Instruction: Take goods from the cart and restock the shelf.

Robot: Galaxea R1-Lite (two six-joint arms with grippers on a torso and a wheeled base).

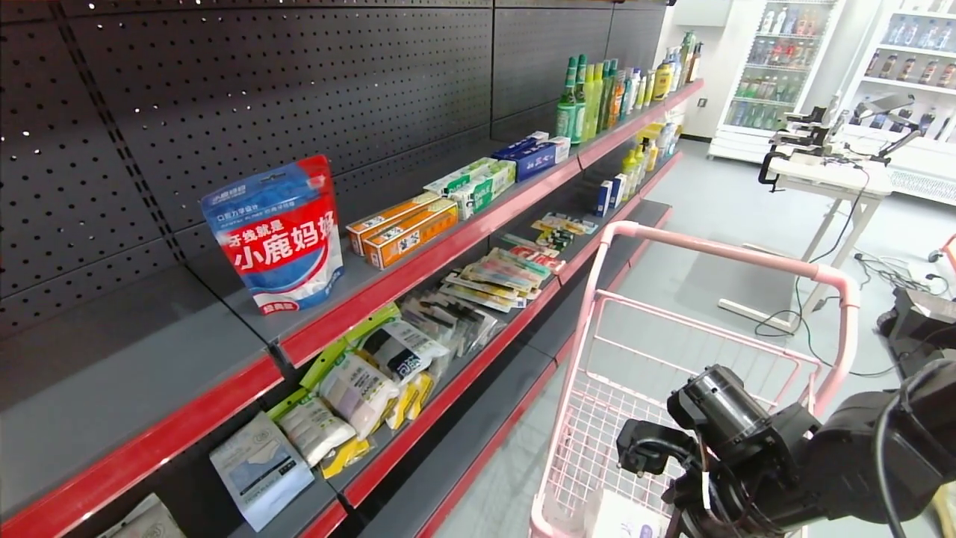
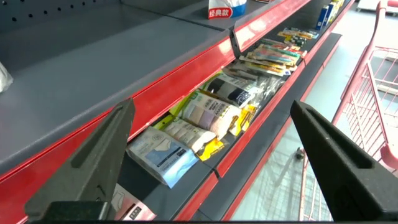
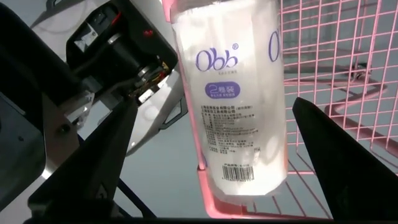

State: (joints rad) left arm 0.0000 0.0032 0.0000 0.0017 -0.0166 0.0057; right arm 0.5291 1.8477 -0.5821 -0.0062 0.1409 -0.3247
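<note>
A white pack (image 3: pixel 239 93) with purple print lies inside the pink cart (image 1: pixel 717 250), at its near end, one long side resting against the cart's pink rim and the wire wall behind it. The head view shows the same pack low in the cart's near corner. The right gripper (image 3: pixel 212 106) hangs over that end of the cart with its fingers wide apart, one on each side of the pack and neither pressing on it. The left gripper (image 2: pixel 211 106) is off the cart's shelf side, its fingers also spread wide and holding nothing, in front of the red-edged shelf (image 1: pixel 418 269). The shelf runs alongside the cart on the robot's left. On the board level with the cart's handle stands a blue and red pouch (image 1: pixel 280 232), upright. Beyond it, toward the cart's far end, lie orange boxes (image 1: pixel 403 228), and farther along stand green bottles (image 1: pixel 590 97). One board lower, just beside the cart's basket, lie flat toothbrush packs (image 1: pixel 497 276) and a heap of soft packets (image 1: pixel 358 388). Past the cart's far end stands a white worktop (image 1: pixel 829 175) carrying equipment, with a glass-fronted cooler (image 1: pixel 777 67) behind it.
</note>
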